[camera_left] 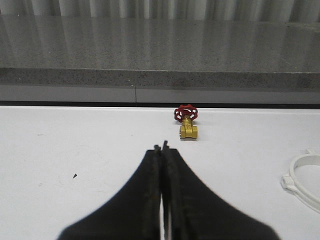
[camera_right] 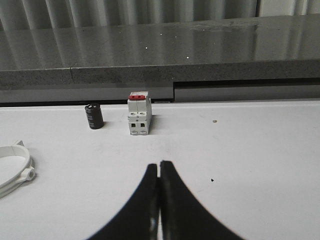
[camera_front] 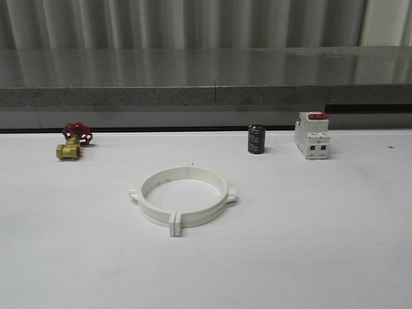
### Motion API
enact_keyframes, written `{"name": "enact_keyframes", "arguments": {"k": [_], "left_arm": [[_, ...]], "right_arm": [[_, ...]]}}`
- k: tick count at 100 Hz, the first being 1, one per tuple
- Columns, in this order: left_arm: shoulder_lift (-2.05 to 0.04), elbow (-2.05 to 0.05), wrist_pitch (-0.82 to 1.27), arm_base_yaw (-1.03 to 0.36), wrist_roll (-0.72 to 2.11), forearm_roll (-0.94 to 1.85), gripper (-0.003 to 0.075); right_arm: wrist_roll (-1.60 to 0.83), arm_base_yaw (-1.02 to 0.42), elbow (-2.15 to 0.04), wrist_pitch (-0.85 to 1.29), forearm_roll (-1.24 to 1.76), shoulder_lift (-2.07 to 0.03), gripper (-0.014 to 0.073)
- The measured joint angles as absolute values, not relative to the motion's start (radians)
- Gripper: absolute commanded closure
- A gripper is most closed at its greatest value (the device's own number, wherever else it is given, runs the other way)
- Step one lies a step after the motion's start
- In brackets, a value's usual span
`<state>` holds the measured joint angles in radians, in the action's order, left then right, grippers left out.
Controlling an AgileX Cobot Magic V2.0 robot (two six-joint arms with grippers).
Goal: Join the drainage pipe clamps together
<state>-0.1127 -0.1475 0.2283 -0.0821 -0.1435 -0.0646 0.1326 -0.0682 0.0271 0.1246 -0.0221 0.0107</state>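
The two white drainage pipe clamps (camera_front: 183, 196) lie on the white table as one closed ring, their end tabs meeting at the near and far sides. Part of that ring's rim shows in the left wrist view (camera_left: 305, 177) and in the right wrist view (camera_right: 12, 167). My left gripper (camera_left: 161, 146) is shut with nothing between its black fingers, hanging over bare table with the ring off to one side. My right gripper (camera_right: 159, 163) is shut and empty too, also over bare table apart from the ring.
A brass valve with a red handwheel (camera_front: 73, 141) sits at the back left. A black cylinder (camera_front: 256, 139) and a white red-topped switch (camera_front: 312, 135) stand at the back right. A grey stone ledge (camera_front: 206, 84) runs behind the table.
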Motion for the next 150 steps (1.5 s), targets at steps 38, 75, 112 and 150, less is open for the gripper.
{"name": "enact_keyframes", "arguments": {"k": [38, 75, 112, 150], "left_arm": [[0.006, -0.005, 0.122, -0.082, -0.182, -0.081, 0.074], [0.006, -0.005, 0.083, -0.082, -0.195, -0.094, 0.074], [0.006, -0.005, 0.083, -0.082, -0.195, -0.094, 0.074], [0.006, -0.005, 0.083, -0.082, -0.195, -0.094, 0.074]], "right_arm": [[0.133, -0.068, 0.027, 0.125, -0.022, 0.011, 0.0662], [0.133, -0.068, 0.027, 0.125, -0.021, 0.011, 0.0662], [0.133, -0.068, 0.027, 0.125, -0.021, 0.011, 0.0662], [0.133, -0.068, 0.027, 0.125, -0.021, 0.011, 0.0662]]}}
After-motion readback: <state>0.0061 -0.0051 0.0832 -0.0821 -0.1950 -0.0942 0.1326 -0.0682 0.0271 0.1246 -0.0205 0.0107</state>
